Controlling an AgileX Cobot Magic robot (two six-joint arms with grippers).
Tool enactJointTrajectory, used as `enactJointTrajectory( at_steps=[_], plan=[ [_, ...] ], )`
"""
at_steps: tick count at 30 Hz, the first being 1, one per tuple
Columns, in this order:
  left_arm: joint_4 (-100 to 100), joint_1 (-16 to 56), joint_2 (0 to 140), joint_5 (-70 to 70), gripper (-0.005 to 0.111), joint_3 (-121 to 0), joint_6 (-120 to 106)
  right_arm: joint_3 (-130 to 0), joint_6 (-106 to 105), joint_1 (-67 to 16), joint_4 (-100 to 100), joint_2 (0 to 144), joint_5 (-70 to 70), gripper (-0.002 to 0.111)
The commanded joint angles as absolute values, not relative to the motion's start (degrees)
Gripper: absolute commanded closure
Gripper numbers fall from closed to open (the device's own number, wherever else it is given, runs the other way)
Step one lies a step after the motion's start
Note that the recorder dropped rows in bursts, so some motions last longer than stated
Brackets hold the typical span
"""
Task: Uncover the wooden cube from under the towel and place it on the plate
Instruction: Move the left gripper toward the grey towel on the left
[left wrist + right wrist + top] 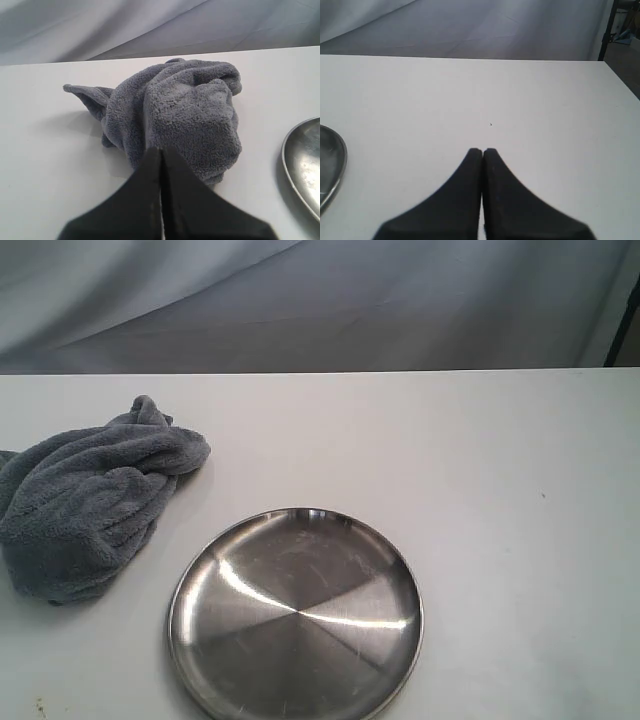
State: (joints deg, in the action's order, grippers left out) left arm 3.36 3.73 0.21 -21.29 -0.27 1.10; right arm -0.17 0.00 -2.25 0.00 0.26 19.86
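The blue-grey fleece towel [85,505] lies bunched in thick folds at the left of the white table. The wooden cube is hidden; no part of it shows. Right of the towel, near the front edge, rests the round steel plate [296,615], with nothing on it. In the left wrist view my left gripper [161,150] is shut with nothing in it, its tips just short of the towel [175,112], and the plate's rim [300,165] shows at one side. My right gripper [482,151] is shut over bare table, the plate's rim [335,165] off to one side. Neither gripper appears in the exterior view.
A white table [500,490] carries everything, its far edge meeting a grey draped backdrop [320,300]. A dark stand [607,30] rises past the table's far corner in the right wrist view.
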Motion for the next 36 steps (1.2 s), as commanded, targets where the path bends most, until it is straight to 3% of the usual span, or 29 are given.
enactJointTrajectory(
  at_steps=[1,29,36],
  plan=[
    [3.56,3.96,0.00,-20.79,0.107,0.00,1.27,0.00,0.00,-1.83,0.00,0.00,19.71,0.108],
    [12.64,3.96,0.00,-20.69,0.107,0.00,0.97,0.00,0.00,-1.83,0.00,0.00,19.71,0.108],
    [-4.07,3.96,0.00,-2.08,0.107,0.00,1.22,0.00,0.00,-1.83,0.00,0.00,19.71,0.108]
  ],
)
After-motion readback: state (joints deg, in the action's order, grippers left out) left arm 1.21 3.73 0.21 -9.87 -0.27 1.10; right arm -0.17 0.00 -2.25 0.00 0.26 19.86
